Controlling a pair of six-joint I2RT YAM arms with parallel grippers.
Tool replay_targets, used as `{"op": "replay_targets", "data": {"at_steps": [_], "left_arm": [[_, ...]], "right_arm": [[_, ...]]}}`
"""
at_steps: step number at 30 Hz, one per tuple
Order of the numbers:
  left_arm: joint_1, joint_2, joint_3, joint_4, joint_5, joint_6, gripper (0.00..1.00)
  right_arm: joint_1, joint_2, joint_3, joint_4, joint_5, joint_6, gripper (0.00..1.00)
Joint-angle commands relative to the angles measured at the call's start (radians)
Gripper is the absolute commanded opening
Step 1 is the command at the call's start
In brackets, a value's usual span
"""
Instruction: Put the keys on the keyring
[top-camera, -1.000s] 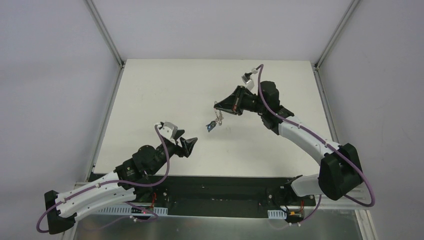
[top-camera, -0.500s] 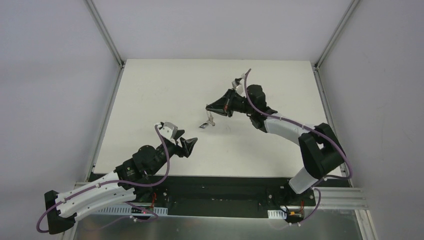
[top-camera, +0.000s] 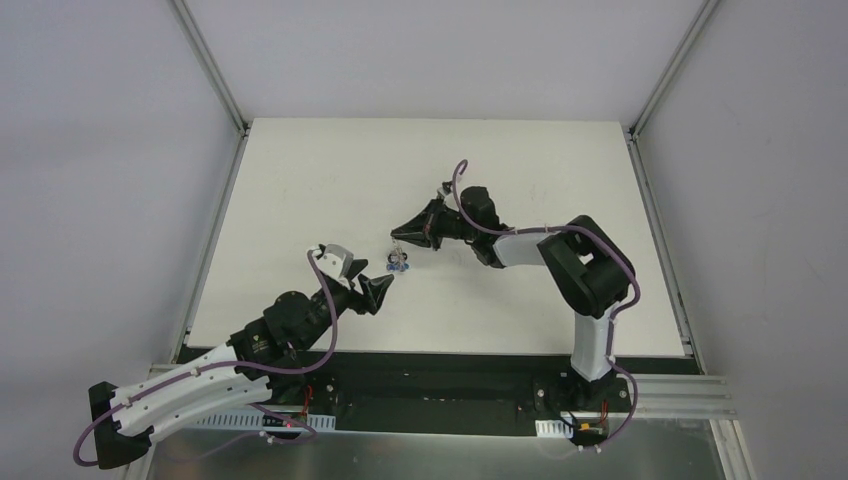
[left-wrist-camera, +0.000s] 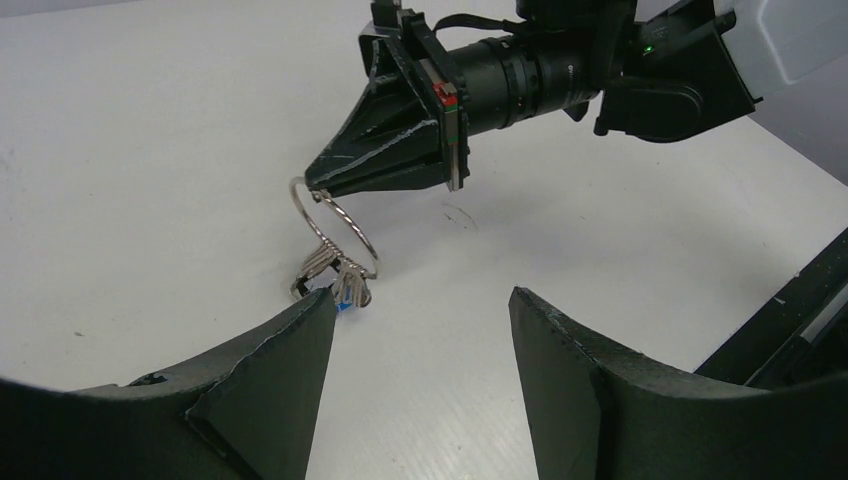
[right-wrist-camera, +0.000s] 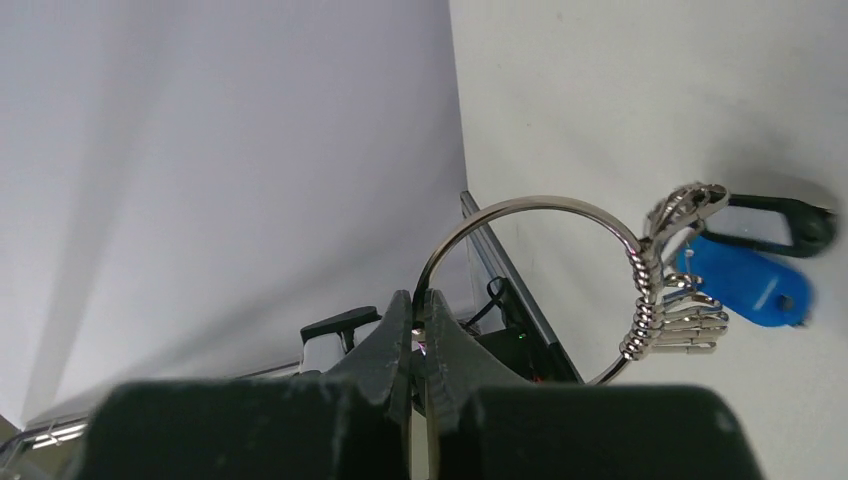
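My right gripper (top-camera: 397, 237) is shut on the thin silver keyring (right-wrist-camera: 520, 212), pinching its wire at the top (left-wrist-camera: 300, 183). Several plain silver keys (right-wrist-camera: 680, 318) hang bunched on the ring, and the blue-headed key (right-wrist-camera: 745, 285) hangs with them, above the white table (top-camera: 300, 180). A black-headed key (right-wrist-camera: 775, 222) hangs beside the blue one. In the left wrist view the ring (left-wrist-camera: 340, 225) stands upright with the keys (left-wrist-camera: 338, 285) hanging below it. My left gripper (left-wrist-camera: 420, 305) is open and empty, its left fingertip just in front of the keys (top-camera: 399, 263).
The right arm (top-camera: 560, 250) is folded low across the table's middle. The left arm (top-camera: 290, 320) reaches in from the near left edge. A black rail (top-camera: 440, 385) runs along the near edge.
My right gripper has carried the keyring and its keys to the left and nearer, lowering them through the air close to my left gripper. The left arm has hardly moved.
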Motion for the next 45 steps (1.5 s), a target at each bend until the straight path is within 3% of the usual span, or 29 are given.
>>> {"op": "replay_targets", "data": {"at_steps": [1,16,25,34,37,45], "left_arm": [[-0.003,0.008,-0.003,0.033,-0.021,-0.004,0.64],[-0.003,0.015,-0.005,0.037,-0.022,-0.004,0.64],[-0.004,0.015,-0.005,0.036,-0.020,-0.005,0.64],[-0.004,0.015,-0.005,0.034,-0.019,-0.006,0.64],[-0.003,0.013,-0.005,0.034,-0.017,-0.006,0.64],[-0.004,0.015,-0.007,0.034,-0.016,-0.008,0.64]], "right_arm": [[-0.059,-0.094,-0.097,0.066,0.015,-0.018,0.00],[-0.167,-0.280,-0.367,-0.008,0.048,-0.119,0.00],[-0.201,-0.387,-0.455,-0.169,0.107,-0.225,0.00],[-0.271,-0.591,-0.564,-0.341,0.211,-0.294,0.10],[-0.282,-0.642,-0.581,-0.384,0.231,-0.310,0.22],[-0.327,-0.830,-0.594,-0.504,0.274,-0.333,0.35]]}}
